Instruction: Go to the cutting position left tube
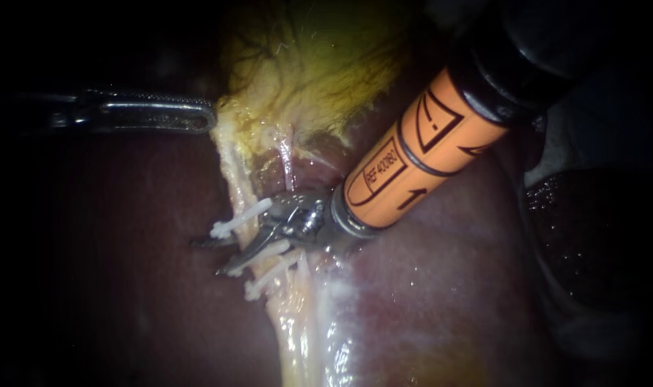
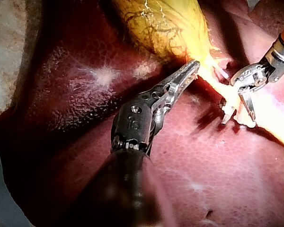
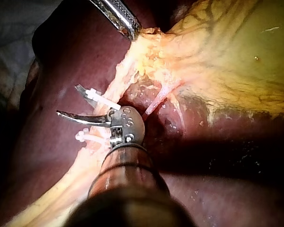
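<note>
Left tube (image 1: 231,166), endoscope view: lies inside the right instrument's pincer (image 1: 206,258), which stands parted, clips (image 1: 244,215) either side, so the cut falls between them

Left wrist view: left instrument's pincer (image 2: 192,67) appears clamped on the gallbladder (image 2: 165,23), tensioning the tube

Right wrist view: blades apart, astride the tube

Clips (image 1: 241,217) across left tube (image 1: 229,168) (liver (image 1: 448,287) beneath), gallbladder (image 1: 319,64) above

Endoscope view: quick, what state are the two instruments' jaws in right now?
Left instrument: shut on the edge of the gallbladder.
Right instrument: blades open, straddling the left tube between clips, gripping nothing.
</note>
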`<state>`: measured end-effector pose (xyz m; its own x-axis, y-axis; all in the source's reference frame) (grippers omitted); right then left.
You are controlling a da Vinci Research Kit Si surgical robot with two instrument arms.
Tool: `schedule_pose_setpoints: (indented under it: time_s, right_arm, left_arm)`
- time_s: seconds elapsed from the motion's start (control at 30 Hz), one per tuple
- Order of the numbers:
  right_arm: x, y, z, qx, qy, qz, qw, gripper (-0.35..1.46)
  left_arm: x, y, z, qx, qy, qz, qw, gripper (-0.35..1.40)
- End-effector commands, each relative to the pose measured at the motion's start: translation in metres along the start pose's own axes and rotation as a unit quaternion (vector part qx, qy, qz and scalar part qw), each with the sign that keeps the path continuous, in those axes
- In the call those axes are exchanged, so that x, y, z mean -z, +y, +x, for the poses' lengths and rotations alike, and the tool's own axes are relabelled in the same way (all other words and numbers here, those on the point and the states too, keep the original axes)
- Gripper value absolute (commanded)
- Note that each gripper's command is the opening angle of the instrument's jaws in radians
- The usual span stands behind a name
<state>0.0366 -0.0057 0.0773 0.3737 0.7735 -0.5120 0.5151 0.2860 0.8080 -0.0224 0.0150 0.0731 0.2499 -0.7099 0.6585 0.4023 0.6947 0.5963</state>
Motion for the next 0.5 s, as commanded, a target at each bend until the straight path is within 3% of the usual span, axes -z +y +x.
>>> schedule_pose_setpoints:
  time_s: [0.03,0.33,0.5]
  right_arm:
    - [0.0,-0.0004,0.0004,0.0,0.004,0.003,1.0,1.04]
    - [0.0001,-0.0038,0.0042,-0.008,0.024,0.019,0.9995,1.02]
    - [-0.0001,-0.0049,0.0053,-0.01,0.027,0.022,0.9994,1.02]
  left_arm:
    - [0.0,0.0,0.0,0.0,0.0,0.0,1.0,-0.35]
    - [0.0,0.0,0.0,0.0,0.0,0.0,1.0,-0.35]
    - [0.0,0.0,0.0,0.0,0.0,0.0,1.0,-0.35]
